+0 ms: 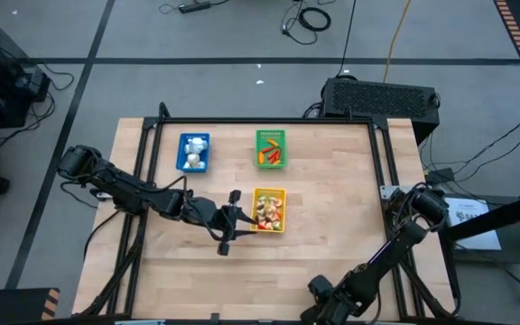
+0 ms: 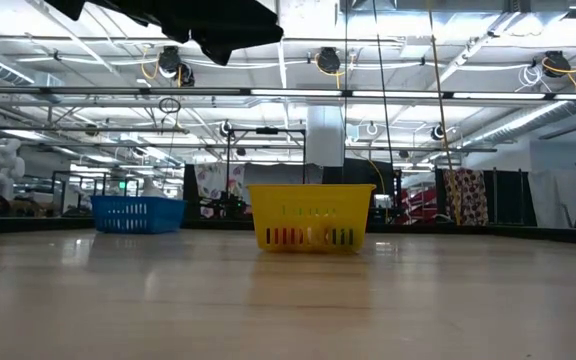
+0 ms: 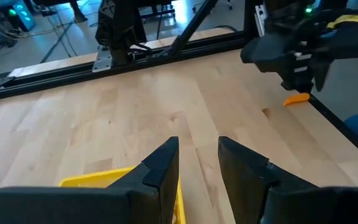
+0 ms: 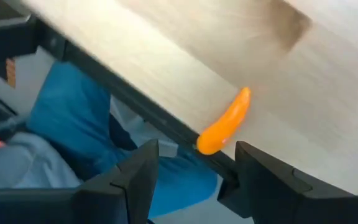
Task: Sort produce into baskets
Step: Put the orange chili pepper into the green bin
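Reaching in from the left edge, the left arm holds its tool point(image 1: 242, 215) just beside the yellow basket point(image 1: 270, 192), fingers point(image 3: 160, 167) slightly apart with nothing between them. The blue basket point(image 1: 193, 137) with white bulbs point(image 1: 194, 160) and the green basket point(image 1: 271, 134) with orange-red pieces point(image 1: 273, 158) stand farther back on the tabletop point(image 1: 332, 199); mixed produce point(image 1: 269, 212) fills the yellow one. At the right edge, the right tool point(image 4: 194, 177) hovers with fingers half open over a lone carrot point(image 4: 224, 122).
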Tool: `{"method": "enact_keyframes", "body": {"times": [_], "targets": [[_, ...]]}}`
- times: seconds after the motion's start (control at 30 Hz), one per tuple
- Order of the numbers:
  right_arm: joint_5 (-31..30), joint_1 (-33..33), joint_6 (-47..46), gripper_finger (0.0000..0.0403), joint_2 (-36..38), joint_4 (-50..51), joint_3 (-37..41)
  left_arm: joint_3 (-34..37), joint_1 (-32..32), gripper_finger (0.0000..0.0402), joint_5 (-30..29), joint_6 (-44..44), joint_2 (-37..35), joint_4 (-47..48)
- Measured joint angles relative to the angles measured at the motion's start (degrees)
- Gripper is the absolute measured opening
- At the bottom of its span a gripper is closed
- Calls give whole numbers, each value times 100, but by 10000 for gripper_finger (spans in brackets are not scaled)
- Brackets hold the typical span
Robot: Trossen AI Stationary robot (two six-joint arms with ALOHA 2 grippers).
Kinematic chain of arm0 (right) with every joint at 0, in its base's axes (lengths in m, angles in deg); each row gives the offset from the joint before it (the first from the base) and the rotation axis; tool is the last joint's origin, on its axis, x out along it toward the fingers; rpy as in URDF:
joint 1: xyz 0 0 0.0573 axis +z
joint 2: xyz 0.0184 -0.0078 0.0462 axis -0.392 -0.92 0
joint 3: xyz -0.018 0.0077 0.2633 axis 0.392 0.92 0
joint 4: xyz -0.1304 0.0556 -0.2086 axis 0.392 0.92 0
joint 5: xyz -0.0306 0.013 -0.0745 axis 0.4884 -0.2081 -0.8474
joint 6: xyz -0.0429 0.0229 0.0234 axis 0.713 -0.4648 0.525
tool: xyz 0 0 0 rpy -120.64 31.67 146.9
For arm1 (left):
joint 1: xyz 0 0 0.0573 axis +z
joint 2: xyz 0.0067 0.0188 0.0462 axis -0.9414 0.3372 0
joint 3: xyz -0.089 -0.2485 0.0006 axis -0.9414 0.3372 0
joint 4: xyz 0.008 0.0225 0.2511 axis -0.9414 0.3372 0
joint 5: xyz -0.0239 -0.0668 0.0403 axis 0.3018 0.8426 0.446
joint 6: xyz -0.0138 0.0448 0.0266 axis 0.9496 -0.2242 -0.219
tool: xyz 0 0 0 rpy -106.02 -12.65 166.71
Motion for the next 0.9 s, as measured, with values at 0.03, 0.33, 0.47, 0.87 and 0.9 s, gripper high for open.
{"method": "enact_keyframes", "body": {"times": [0.03, 0.33, 0.47, 0.87, 0.9], "targets": [[-2, 10, -150, 203, 0, 28, 0, 0, 0, 121, 45, -2, 0, 20], [-55, 31, -1060, 203, 0, 210, 0, 0, 0, 121, 152, -179, 0, 199], [-57, 31, -1220, 203, -31, 337, 0, 0, -2, 121, 159, -285, 0, 275], [-31, 13, -1355, 203, -374, 238, -9, 0, 0, 121, 163, -434, 0, 348], [-2, 11, -1368, 203, -408, 220, -16, 0, 0, 121, 163, -452, 0, 348]]}}
